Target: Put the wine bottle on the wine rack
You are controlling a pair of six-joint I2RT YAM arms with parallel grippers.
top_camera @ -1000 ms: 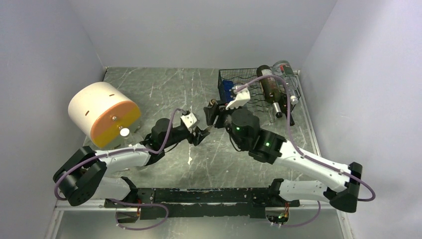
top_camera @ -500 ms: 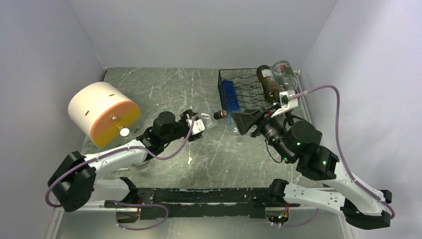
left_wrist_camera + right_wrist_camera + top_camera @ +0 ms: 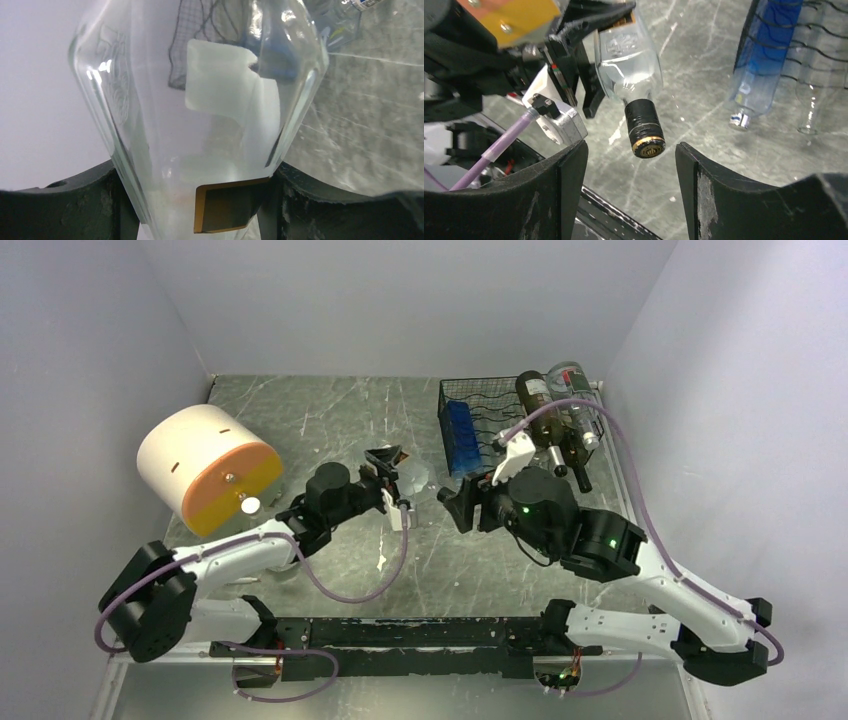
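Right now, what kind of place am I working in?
Probably a lab test booth: plain white walls close in a scuffed grey table holding a wire wine rack.

Pale grey-lilac walls (image 3: pixel 400 300) on three sides of a scratched, grey marbled tabletop (image 3: pixel 330 420) under even light

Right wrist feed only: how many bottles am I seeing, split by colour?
Clear: 2, the capped bottle in the left gripper and a second clear bottle in the wine rack
Blue: 1, the blue bottle in the wine rack
Total: 3
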